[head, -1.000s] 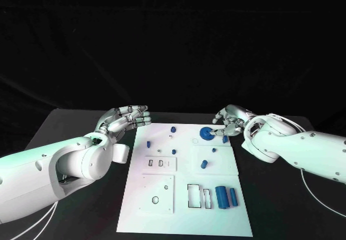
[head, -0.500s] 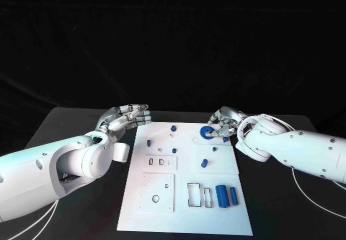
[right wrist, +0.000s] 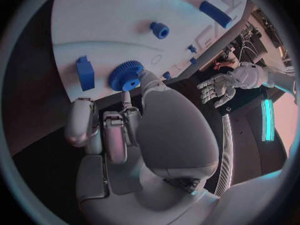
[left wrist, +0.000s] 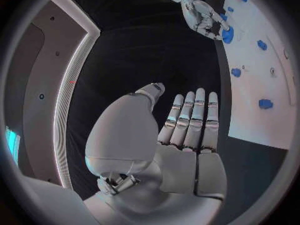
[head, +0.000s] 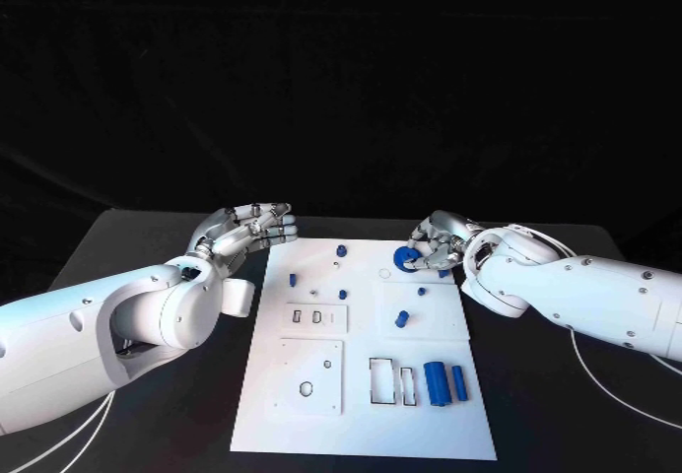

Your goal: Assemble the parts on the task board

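You have one black desk (head: 142, 256) in front of you, and on it one white task board (head: 370, 414) lying flat between the two arms.

Two hands are at work. The left hand (head: 253, 229) hovers just off the board's far left corner, above the desk, released – fingers straight and side by side, nothing in it; the left wrist view (left wrist: 187, 130) shows the same flat, empty palm. The right hand (head: 443, 241) is at the board's far right corner, fingers curled down onto the blue gear (head: 407, 260). From the right wrist view (right wrist: 119, 130) a fingertip touches the gear (right wrist: 127, 76), which sits flat on the board; whether it is actually pinched, you cannot tell.

Of the blue parts, you can count two cylinders (head: 438, 383) lying side by side near the board's near right edge, just beside an open rectangular slot (head: 383, 382). One blue block (right wrist: 85, 73) lies just beside the gear, partly hidden by the right hand in the head view.

Five smaller blue pegs are scattered across the far half of the board – one (head: 343, 252) at the far edge, two (head: 293, 281) towards the left, and two (head: 402, 318) towards the right. The right forearm is over the desk, off the board's right edge.
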